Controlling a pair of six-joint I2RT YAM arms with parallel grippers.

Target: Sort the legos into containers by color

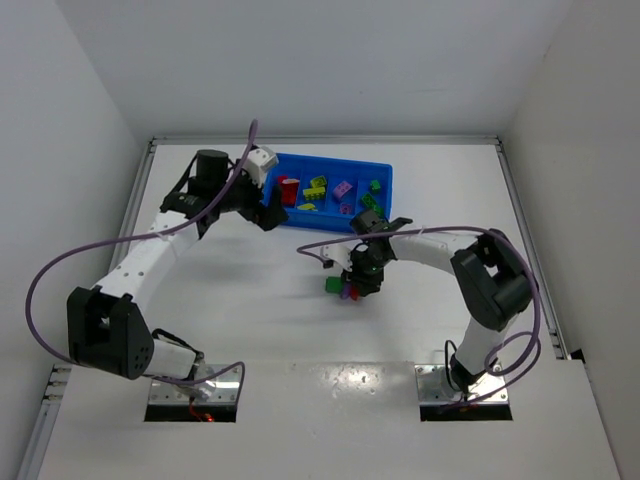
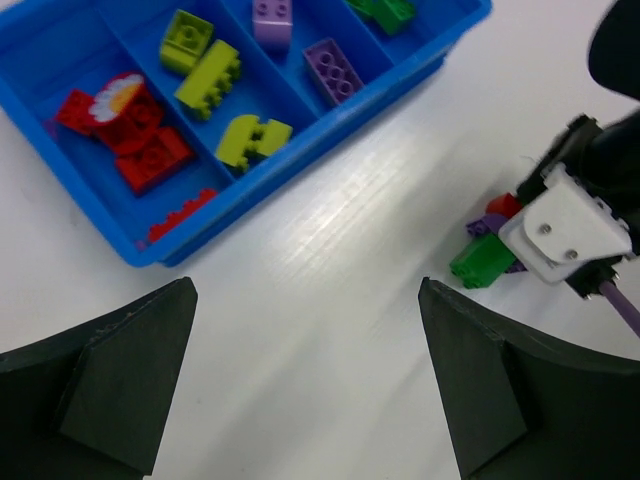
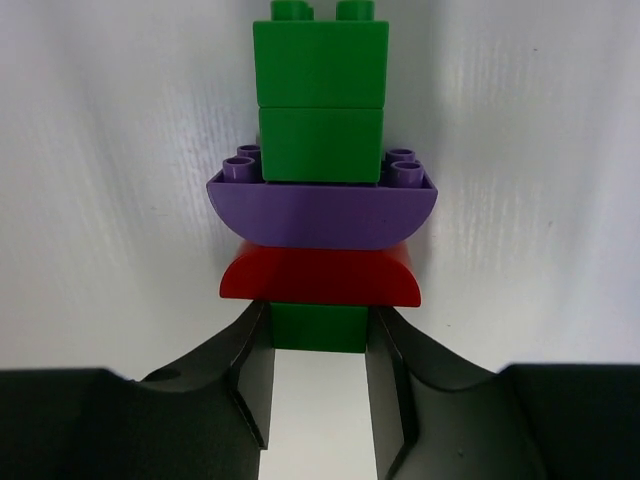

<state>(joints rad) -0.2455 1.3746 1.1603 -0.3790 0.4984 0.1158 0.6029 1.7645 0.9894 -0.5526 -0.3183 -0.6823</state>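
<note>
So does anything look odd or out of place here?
One thing: a mixed stack of green, purple and red bricks lies on the table outside the blue tray, with its bricks joined together. The right end effector is clamped on one end of it. Inside the tray, colours look properly separated.

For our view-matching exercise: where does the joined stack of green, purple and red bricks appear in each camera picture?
Top external: stack at centre, just below the tray.
Left wrist: right edge, mid-height, partly hidden.
Right wrist: centre, filling the upper half.
Shared landmark: the right gripper, shut on the stack's green end and seen in every view.
</note>
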